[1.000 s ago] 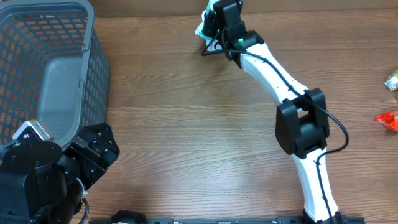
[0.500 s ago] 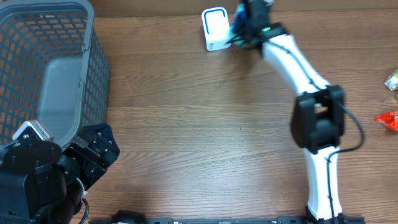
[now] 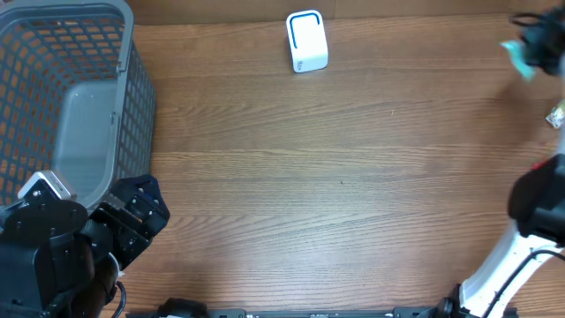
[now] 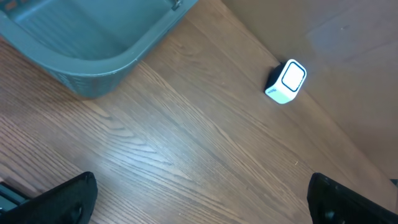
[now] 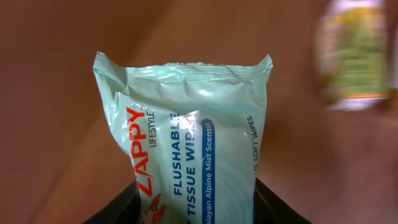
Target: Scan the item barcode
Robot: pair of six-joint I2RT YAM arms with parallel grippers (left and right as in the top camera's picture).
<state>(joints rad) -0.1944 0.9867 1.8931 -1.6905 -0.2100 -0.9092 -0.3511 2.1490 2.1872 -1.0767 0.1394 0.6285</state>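
The right tool (image 5: 194,210) is gripping a mint-green wipes pack (image 5: 186,149) by its lower end, its two dark fingers (image 5: 121,208) pressing in on either side at a middling spread. The pack is standing up out of the tool toward the wrist camera, its printed front showing the words "ZAPPY" and "flushable wipes"; no barcode is showing on that face. In the overhead view this tool is appearing only as a blur at the far right edge, with the pack's pale green showing on its left side and hanging above the wooden surface (image 3: 353,177).

The white scanner (image 3: 306,41) with a blue outline is sitting on the surface well off to that tool's left, apart from the pack. A yellow-green packet (image 3: 557,115) is lying just behind the tool, toward the robot, and is showing blurred past the pack's upper right corner in the wrist view. A red packet (image 3: 551,170) is lying further back.

The left tool (image 4: 205,202) is hanging with its fingers spread wide and nothing between them. The grey basket (image 4: 93,59) is sitting ahead of it to the left, and the scanner ahead to the right.
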